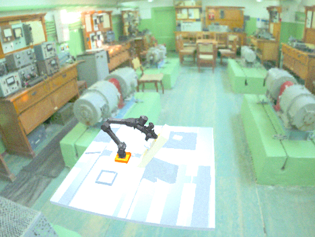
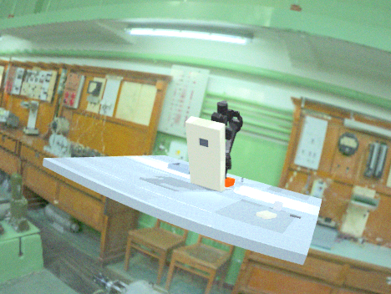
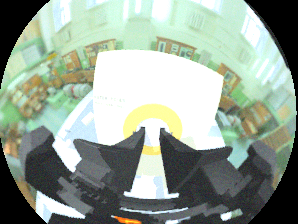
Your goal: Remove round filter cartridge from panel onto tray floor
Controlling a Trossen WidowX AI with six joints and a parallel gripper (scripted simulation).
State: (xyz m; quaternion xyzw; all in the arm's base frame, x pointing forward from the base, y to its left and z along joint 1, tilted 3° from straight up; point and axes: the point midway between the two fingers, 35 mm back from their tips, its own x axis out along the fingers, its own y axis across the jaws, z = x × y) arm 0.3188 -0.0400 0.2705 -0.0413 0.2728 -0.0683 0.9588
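Observation:
The cream service panel (image 1: 153, 152) (image 2: 205, 163) (image 3: 157, 80) stands upright on the table. In the wrist view a yellow ring (image 3: 152, 110) on its face surrounds the pale round filter cartridge (image 3: 152, 122). My gripper (image 1: 156, 137) (image 3: 152, 129) is at the panel face, its narrow fingertips on the cartridge and shut on it. The cartridge appears to be within the ring; its depth in the panel cannot be told. The fingertips hide its slots. In the exterior view the panel hides the fingertips. The square tray (image 1: 104, 184) with a grey rim lies on the table.
The arm's orange base (image 1: 122, 157) (image 2: 229, 182) is between the tray and the panel. A small dark opening (image 2: 203, 142) shows in the panel's back. The white table (image 1: 134, 215) (image 2: 125, 192) carries grey shadow patches. A small pale patch (image 1: 178, 137) (image 2: 266, 215) lies beyond the panel.

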